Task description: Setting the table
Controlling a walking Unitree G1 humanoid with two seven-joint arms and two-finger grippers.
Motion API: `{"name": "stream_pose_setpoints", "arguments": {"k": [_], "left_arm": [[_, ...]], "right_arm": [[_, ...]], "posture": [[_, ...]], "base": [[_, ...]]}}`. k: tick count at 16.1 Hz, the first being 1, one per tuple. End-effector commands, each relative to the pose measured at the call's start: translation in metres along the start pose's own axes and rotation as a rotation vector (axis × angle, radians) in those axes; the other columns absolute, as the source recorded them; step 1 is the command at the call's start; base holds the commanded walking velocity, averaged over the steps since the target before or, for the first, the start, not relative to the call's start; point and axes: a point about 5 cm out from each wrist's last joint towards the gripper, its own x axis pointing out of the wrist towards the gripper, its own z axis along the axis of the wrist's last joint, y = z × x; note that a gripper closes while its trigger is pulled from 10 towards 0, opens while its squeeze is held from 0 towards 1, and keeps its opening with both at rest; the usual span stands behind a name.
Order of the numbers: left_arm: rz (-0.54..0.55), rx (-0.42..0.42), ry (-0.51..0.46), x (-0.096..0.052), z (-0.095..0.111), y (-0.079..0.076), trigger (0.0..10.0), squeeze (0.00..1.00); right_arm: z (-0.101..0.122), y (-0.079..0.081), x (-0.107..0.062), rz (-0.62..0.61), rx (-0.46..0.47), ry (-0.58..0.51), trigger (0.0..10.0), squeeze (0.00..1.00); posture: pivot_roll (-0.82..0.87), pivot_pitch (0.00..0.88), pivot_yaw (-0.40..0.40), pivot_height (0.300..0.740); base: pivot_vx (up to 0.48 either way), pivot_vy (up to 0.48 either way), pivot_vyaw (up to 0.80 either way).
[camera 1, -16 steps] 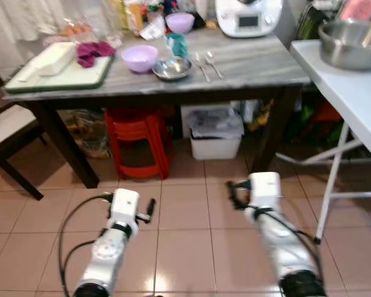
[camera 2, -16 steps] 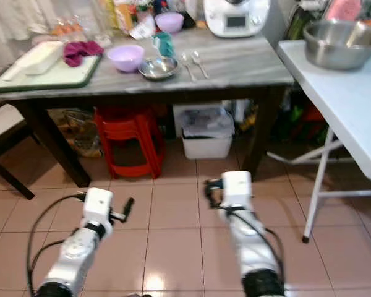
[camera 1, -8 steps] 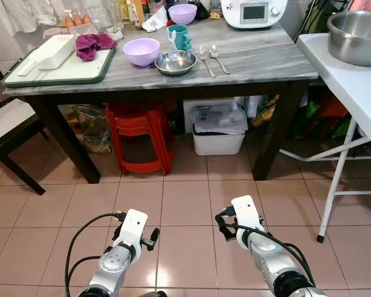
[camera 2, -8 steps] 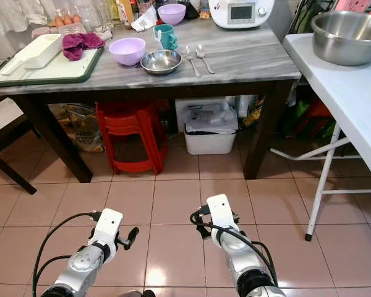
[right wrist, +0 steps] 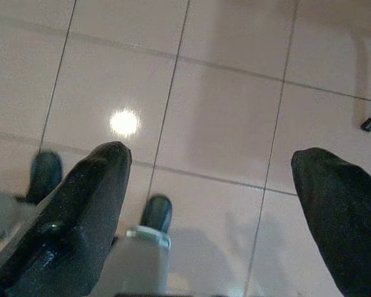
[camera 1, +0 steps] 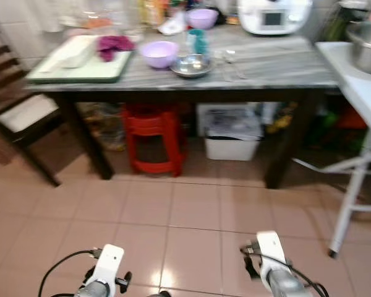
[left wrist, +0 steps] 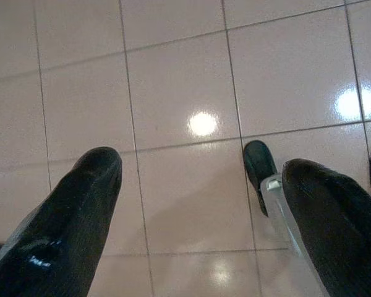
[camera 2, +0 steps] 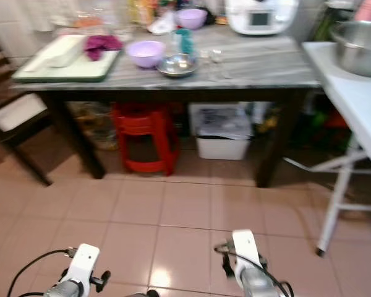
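While both arms hang low over the tiled floor (camera 1: 191, 210), left gripper (left wrist: 198, 204) and right gripper (right wrist: 207, 192) are spread wide, holding nothing. Bowls (camera 1: 159, 53), cup (camera 1: 198, 42) and spoons (camera 1: 232, 62) sit on the table (camera 1: 284, 71) ahead, well apart from both grippers.
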Motion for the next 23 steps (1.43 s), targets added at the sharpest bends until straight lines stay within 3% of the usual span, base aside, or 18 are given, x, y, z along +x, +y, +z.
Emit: {"name": "stream_pose_setpoints", "arguments": {"k": [1, 5, 11, 23], "left_arm": [[0.016, 0.01, 0.02, -0.001, -0.003, 0.004, 10.0, 0.0], [-0.015, 0.045, 0.032, 0.001, -0.003, -0.005, 10.0, 0.0], [-0.006, 0.065, 0.086, -0.002, -0.012, 0.001, 10.0, 0.0], [0.011, 0.069, 0.127, -0.004, -0.021, 0.003, 10.0, 0.0]], "right_arm": [[-0.005, 0.007, -0.001, 0.035, -0.034, 0.023, 10.0, 0.0], [-0.009, 0.016, -0.001, 0.087, -0.098, 0.035, 10.0, 0.0], [-0.005, 0.03, -0.001, 0.13, -0.154, 0.019, 10.0, 0.0], [-0.01, 0.027, -0.002, 0.142, -0.227, 0.027, 10.0, 0.0]], "posture": [[-0.13, 0.044, 0.049, 0.74], [-0.13, 0.035, 0.038, 0.74], [-0.13, 0.025, 0.049, 0.74], [-0.13, 0.023, 0.04, 0.74]], "base": [[0.0, 0.0, 0.8], [0.0, 0.0, 0.8], [0.0, 0.0, 0.8], [0.0, 0.0, 0.8]]}}
